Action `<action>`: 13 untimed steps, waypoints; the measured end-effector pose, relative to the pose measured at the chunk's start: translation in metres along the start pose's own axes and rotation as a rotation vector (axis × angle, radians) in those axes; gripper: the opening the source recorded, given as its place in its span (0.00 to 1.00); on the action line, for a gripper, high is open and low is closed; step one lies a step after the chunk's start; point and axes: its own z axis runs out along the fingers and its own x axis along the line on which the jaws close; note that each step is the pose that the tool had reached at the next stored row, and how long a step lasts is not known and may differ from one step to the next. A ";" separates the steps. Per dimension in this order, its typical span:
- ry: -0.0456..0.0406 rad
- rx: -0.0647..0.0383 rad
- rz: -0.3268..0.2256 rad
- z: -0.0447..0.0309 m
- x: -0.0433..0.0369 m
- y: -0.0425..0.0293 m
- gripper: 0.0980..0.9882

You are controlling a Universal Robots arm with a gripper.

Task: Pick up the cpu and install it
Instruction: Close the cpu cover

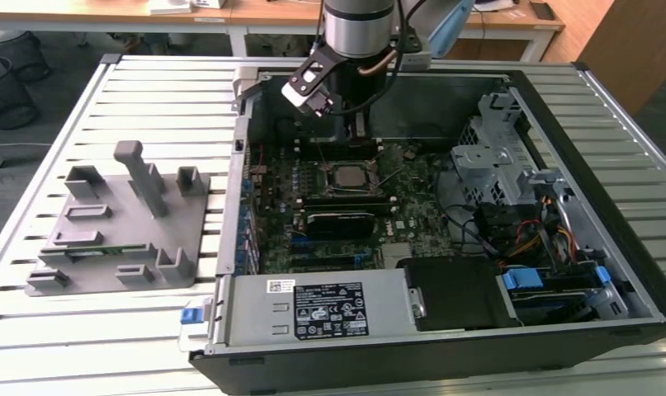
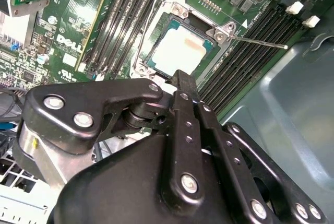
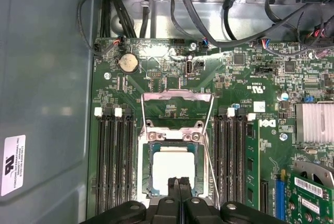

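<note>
Silvery-grey metal marks the cpu (image 3: pixel 172 167), which lies flat in the open socket (image 2: pixel 156 67) of the green motherboard (image 3: pixel 156 78). In both wrist views it is seen just beyond the tips of the hand (image 3: pixel 180 183); whether they touch it cannot be judged. The two black fingers (image 3: pixel 174 192) are pressed together, and nothing is pinched between them. The socket's load frame (image 3: pixel 177 110) is folded back, and its thin lever (image 2: pixel 261 41) is swung out sideways. Memory slots (image 3: pixel 112 161) are ranged on either side. In the exterior view the board is housed in an open computer case (image 1: pixel 421 355) laid on a slatted desk (image 1: pixel 145 91), with a grey fixture block (image 1: pixel 112 247) set on the exterior view's left, well apart.
</note>
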 end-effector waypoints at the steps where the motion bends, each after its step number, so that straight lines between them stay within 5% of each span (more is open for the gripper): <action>1: 0.0000 0.000 0.000 -0.0004 0.0000 0.0000 0.01; 13: 0.0011 0.000 0.000 -0.0020 0.0000 0.0002 0.01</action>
